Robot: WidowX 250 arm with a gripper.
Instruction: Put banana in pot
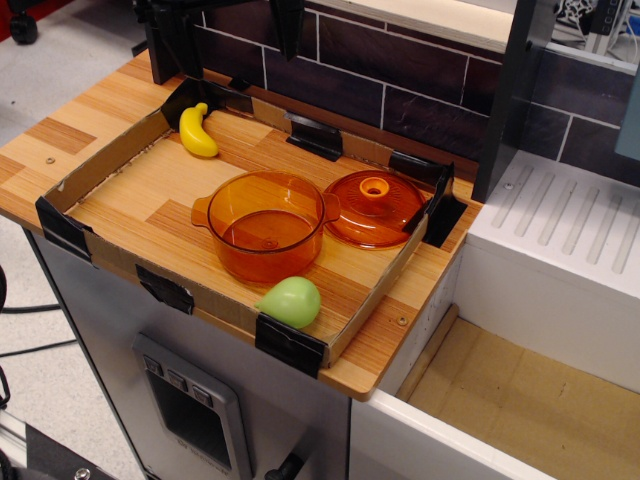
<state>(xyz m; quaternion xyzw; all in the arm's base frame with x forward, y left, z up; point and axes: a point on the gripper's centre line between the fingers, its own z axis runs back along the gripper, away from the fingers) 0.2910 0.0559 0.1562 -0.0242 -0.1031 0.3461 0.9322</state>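
The banana is small, curved and bright yellow. It lies in the far left corner of the cardboard-walled tray. The pot is round, translucent orange with two side handles. It stands empty in the middle of the tray, to the right of and nearer than the banana. Black parts of my gripper hang at the top edge, above the back wall and behind the banana. Most of the gripper is cut off by the frame, so its jaws cannot be read. It holds nothing that I can see.
An orange domed lid with a knob lies right of the pot. A pale green pear-shaped fruit sits at the tray's near edge. A dark tiled wall runs behind, and a white sink unit stands to the right.
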